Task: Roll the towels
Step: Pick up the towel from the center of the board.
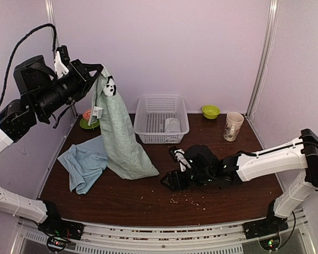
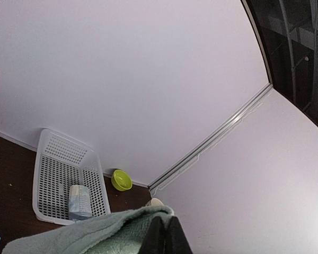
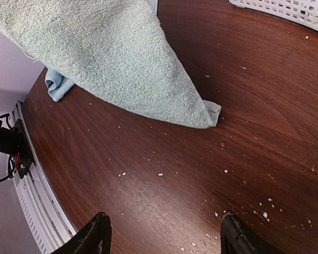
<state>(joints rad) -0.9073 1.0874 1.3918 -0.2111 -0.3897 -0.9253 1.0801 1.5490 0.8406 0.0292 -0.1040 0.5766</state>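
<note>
My left gripper (image 1: 100, 71) is raised high at the back left, shut on the top edge of the pale green towel (image 1: 121, 138) with the panda patch (image 1: 110, 87). The towel hangs down and its lower end lies on the table. In the left wrist view the shut gripper (image 2: 167, 235) pinches the green cloth (image 2: 95, 235). A light blue towel (image 1: 85, 164) lies crumpled at the left. A rolled greyish-white towel (image 1: 172, 125) sits in the basket. My right gripper (image 1: 169, 167) stands open low over the table, just right of the green towel's corner (image 3: 209, 114), with nothing between its fingers (image 3: 167, 235).
A white lattice basket (image 1: 148, 108) stands at the back centre. A green bowl (image 1: 210, 111) and a mug (image 1: 233, 126) are at the back right. A green plate (image 1: 88, 120) sits at the back left. Crumbs dot the brown table (image 1: 212, 196).
</note>
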